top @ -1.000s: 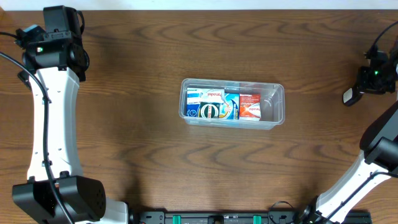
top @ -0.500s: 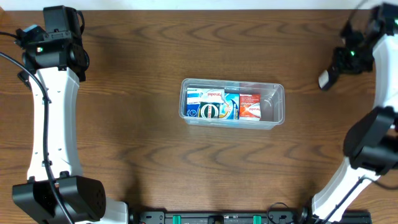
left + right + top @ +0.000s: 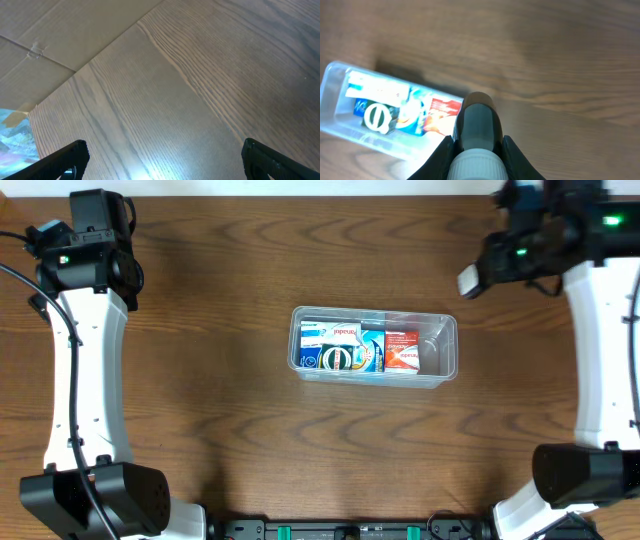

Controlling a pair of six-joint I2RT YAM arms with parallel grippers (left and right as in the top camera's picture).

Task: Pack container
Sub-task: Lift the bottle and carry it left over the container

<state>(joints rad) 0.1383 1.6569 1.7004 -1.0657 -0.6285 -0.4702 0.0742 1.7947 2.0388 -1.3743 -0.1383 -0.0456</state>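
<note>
The clear plastic container [image 3: 448, 345] sits mid-table with several small boxes packed in its left and middle part; its right end holds nothing I can make out. It also shows in the right wrist view [image 3: 335, 87]. My right gripper [image 3: 497, 265] is at the far right, above and right of the container, shut on a dark bottle with a white cap [image 3: 476, 130]. The bottle's white end shows in the overhead view [image 3: 469, 281]. My left gripper [image 3: 162, 157] is open over bare wood at the far left, holding nothing.
The boxes in the container include blue-and-white ones [image 3: 330, 347] and a red-and-white one [image 3: 402, 350]. The table's back edge and a pale wall [image 3: 60, 25] lie close to the left gripper. Wood table [image 3: 220, 420] surrounds the container.
My right arm has swung from the right edge up and leftward toward the container, carrying the bottle. The left arm has not moved.
</note>
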